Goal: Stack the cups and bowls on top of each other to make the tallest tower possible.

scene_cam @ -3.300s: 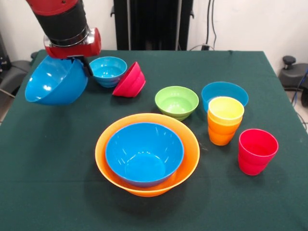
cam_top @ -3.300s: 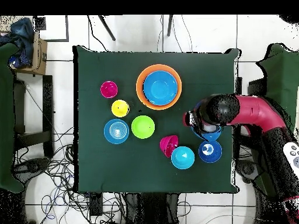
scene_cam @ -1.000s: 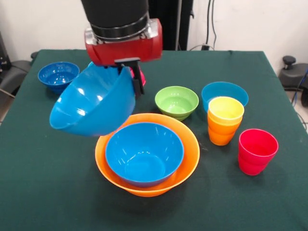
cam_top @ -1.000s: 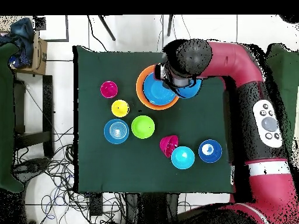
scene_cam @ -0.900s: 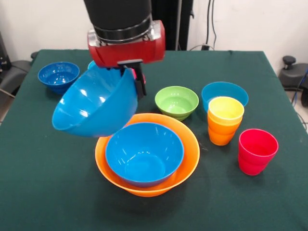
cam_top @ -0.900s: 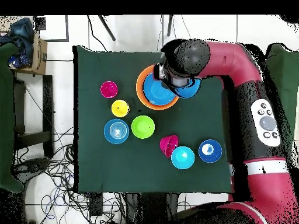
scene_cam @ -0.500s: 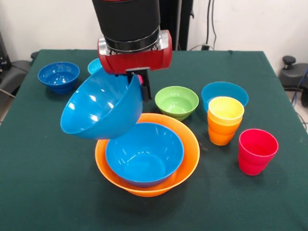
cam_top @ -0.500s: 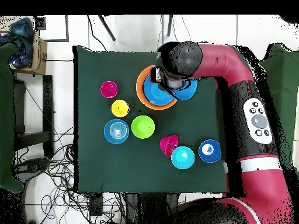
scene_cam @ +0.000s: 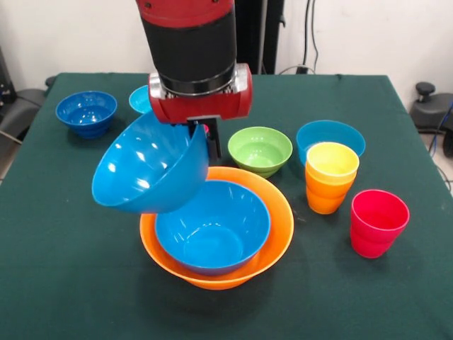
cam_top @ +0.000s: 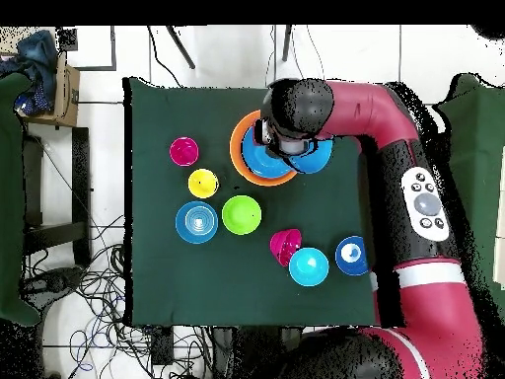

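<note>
Near the front camera: red cup [scene_cam: 379, 222], well to the right of the large orange bowl [scene_cam: 274, 237], out of the way. Just beyond it, a yellow cup nested in an orange cup [scene_cam: 330, 177], also right of the orange bowl and clear of the work.

At the centre: large orange bowl as base of the tower, with a blue bowl [scene_cam: 212, 225] already seated inside. Above the orange bowl's left rim, a second large blue bowl [scene_cam: 150, 166], tilted steeply, mouth turned to the left and toward the front camera, clamped at its rim by the gripper [scene_cam: 209, 136]; fingers closed across the wall, one dark finger visible outside it.

Advice for the step: shift right until centred over the nested blue bowl, level the held bowl so the mouth faces up, then lower gently and let go only once seated. Likely risk if lowered as is: base striking the orange rim and tipping out.

Beyond the orange bowl: green bowl [scene_cam: 260, 149] and light-blue bowl [scene_cam: 330, 137] behind and to the right. Farther back left: dark-blue bowl [scene_cam: 86, 112], another small light-blue bowl [scene_cam: 141, 99] partly hidden.
</note>
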